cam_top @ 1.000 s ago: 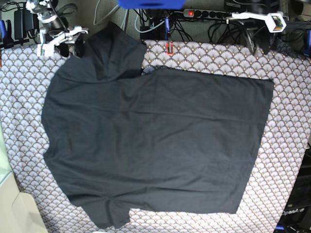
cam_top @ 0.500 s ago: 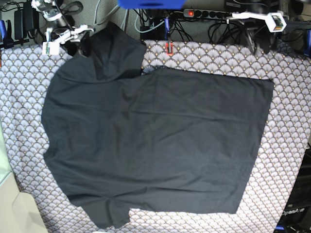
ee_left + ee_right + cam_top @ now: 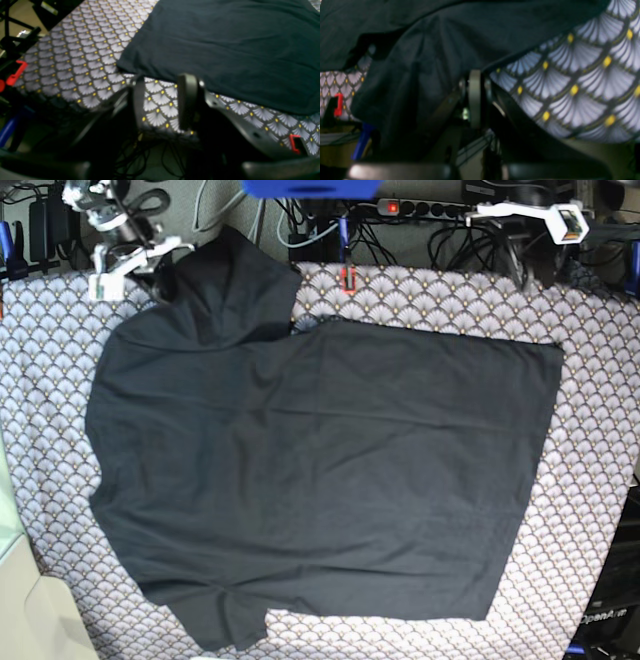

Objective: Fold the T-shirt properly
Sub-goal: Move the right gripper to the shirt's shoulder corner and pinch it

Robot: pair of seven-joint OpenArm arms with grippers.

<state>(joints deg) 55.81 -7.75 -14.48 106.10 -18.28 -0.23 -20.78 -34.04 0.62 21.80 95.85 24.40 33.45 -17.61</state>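
Since the earlier base views, only the right gripper (image 3: 160, 255) has been shifting: its dark fingers have been working at the far-left sleeve edge, and its jaws, open a moment ago, are now pressed together. Everything else is lying as it did.

From above, the T-shirt (image 3: 320, 470), plain black, is lying spread nearly flat across the fan-patterned tablecloth (image 3: 50, 380), collar end toward the base view's left and hem toward its right, not yet folded. One sleeve is pointing up toward the far table edge, where the right gripper is sitting; the other is pointing toward the near edge.

The right wrist view is showing the closed jaws right up against draped black fabric (whether cloth is actually pinched between them is too blurred to tell). That placement is suggesting a pinch at the sleeve, likely so the sleeve can be drawn inward over the body.

The left gripper (image 3: 162, 100) is hovering at the far table edge, just beside the hem corner, jaws apart and empty, patterned cloth showing between them. It appears to be waiting to take that corner.
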